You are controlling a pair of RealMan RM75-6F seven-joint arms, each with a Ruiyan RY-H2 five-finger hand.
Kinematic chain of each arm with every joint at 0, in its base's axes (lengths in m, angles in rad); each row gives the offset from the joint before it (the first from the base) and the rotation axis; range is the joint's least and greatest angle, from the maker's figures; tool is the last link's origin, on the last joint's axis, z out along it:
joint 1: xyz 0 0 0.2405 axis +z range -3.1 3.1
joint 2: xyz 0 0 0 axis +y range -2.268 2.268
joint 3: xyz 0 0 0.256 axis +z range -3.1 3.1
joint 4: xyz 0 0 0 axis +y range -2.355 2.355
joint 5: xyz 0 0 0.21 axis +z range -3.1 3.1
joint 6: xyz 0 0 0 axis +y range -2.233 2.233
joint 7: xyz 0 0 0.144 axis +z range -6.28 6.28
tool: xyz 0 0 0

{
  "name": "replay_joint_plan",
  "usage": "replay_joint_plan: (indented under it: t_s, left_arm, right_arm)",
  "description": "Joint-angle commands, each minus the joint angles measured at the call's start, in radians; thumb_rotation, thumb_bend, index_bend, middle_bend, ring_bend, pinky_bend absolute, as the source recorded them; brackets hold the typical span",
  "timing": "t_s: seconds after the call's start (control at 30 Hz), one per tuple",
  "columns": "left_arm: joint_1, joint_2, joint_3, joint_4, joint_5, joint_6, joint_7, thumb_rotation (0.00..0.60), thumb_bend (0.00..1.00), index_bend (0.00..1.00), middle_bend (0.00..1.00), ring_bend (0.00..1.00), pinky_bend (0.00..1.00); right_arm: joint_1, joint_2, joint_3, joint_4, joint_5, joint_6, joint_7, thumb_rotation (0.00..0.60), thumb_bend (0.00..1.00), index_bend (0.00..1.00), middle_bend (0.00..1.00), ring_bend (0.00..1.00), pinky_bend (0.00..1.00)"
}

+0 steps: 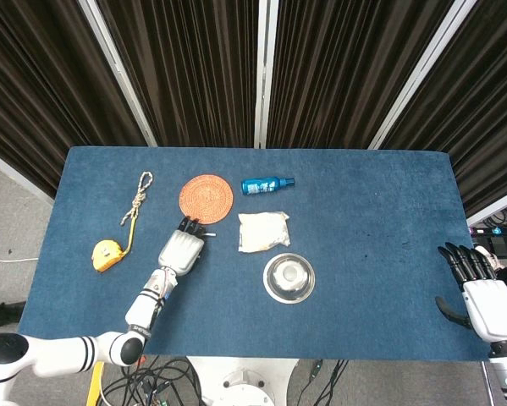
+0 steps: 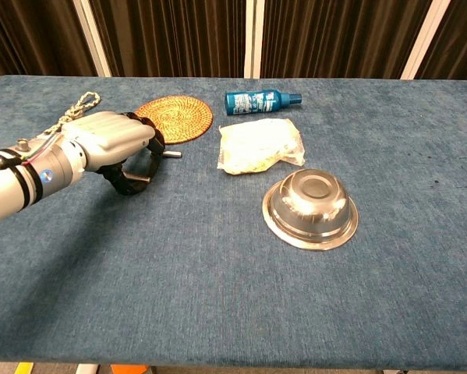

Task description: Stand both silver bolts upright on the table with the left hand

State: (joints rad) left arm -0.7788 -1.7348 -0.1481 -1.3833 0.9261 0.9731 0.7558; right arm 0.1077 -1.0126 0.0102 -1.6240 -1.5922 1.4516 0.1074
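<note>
Two silver bolts lie on the blue table [image 2: 217, 265] in front of the woven coaster. One bolt [image 2: 171, 154] rests just right of my left hand's fingertips and also shows as a small silver bolt [image 1: 207, 230] from the head view. The other bolt [image 2: 143, 178] lies at the thumb tip, under the curled fingers. My left hand [image 2: 112, 146] [image 1: 181, 249] is low over them, palm down. Whether it grips the nearer bolt is hidden. My right hand [image 1: 482, 292] hangs at the table's right front corner with its fingers apart, holding nothing.
An orange woven coaster [image 2: 175, 117] lies behind the bolts. A blue bottle [image 2: 260, 100] lies on its side, with a white bag [image 2: 260, 146] and an upturned steel bowl [image 2: 311, 206] to the right. A rope [image 1: 140, 198] and a yellow tape measure [image 1: 106, 254] lie at the left.
</note>
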Motion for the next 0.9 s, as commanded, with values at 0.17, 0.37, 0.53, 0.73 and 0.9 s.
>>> replay_joint_plan:
  t_s: [0.17,0.37,0.53,0.73,0.9]
  left_arm:
    - [0.014,0.014,-0.015,-0.017,0.013,0.0,-0.102,0.6,0.39,0.54,0.19,0.05,0.0]
    - [0.043,0.064,-0.046,-0.049,0.021,-0.015,-0.254,0.6,0.4,0.54,0.19,0.05,0.0]
    - [0.06,0.095,-0.061,-0.042,0.019,-0.031,-0.345,0.6,0.4,0.54,0.19,0.05,0.0]
    - [0.075,0.106,-0.068,-0.002,0.026,-0.051,-0.442,0.6,0.4,0.54,0.19,0.05,0.0]
    - [0.085,0.094,-0.082,0.047,0.042,-0.052,-0.524,0.6,0.4,0.54,0.19,0.05,0.0]
  right_arm:
    - [0.001,0.0,0.001,-0.001,0.0,-0.002,-0.001,0.6,0.22,0.0,0.06,0.0,0.0]
    - [0.001,0.001,0.001,-0.004,0.0,-0.002,-0.004,0.6,0.22,0.0,0.06,0.0,0.0]
    - [0.004,0.001,0.002,-0.008,-0.003,-0.004,-0.009,0.6,0.22,0.0,0.06,0.0,0.0]
    - [0.005,0.004,0.002,-0.017,-0.003,-0.005,-0.019,0.6,0.22,0.0,0.06,0.0,0.0]
    - [0.004,0.007,0.002,-0.027,-0.002,-0.004,-0.03,0.6,0.22,0.0,0.06,0.0,0.0]
